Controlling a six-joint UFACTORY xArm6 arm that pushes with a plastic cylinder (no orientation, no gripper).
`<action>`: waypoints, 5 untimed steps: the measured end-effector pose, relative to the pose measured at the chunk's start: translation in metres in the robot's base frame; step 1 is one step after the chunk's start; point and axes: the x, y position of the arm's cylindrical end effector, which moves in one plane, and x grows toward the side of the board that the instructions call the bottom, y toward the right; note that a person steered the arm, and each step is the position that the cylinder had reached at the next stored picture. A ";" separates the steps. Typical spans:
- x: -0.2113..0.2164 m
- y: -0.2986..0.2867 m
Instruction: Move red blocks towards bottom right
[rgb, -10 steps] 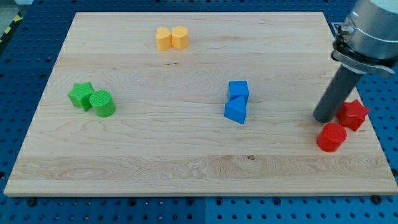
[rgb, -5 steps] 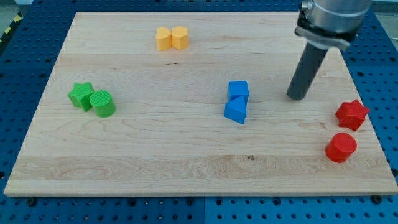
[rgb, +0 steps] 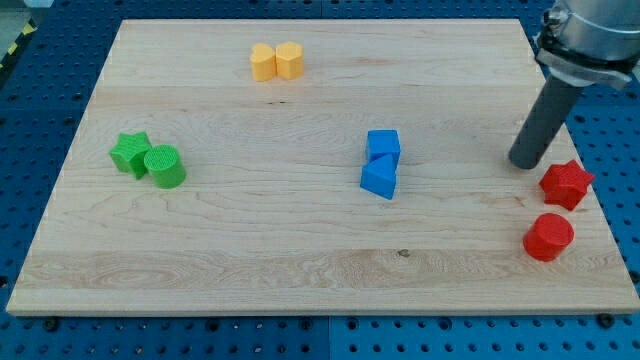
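You've got my tip (rgb: 524, 163) planted on the worktop (rgb: 300, 250) toward the view's right edge. It's a bare rod tool with nothing to open or close, and it's touching no block. The red star block (rgb: 566, 184) lies just beside it at about four o'clock, a small gap between them. The red cylinder block (rgb: 548, 237) sits further out at roughly five o'clock, below the star, near the worktop's bottom right corner. The blue cube (rgb: 383, 145) and blue wedge (rgb: 378, 178) wait well apart at nine o'clock.
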 end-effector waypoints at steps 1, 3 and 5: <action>0.001 0.029; 0.056 0.032; 0.037 0.038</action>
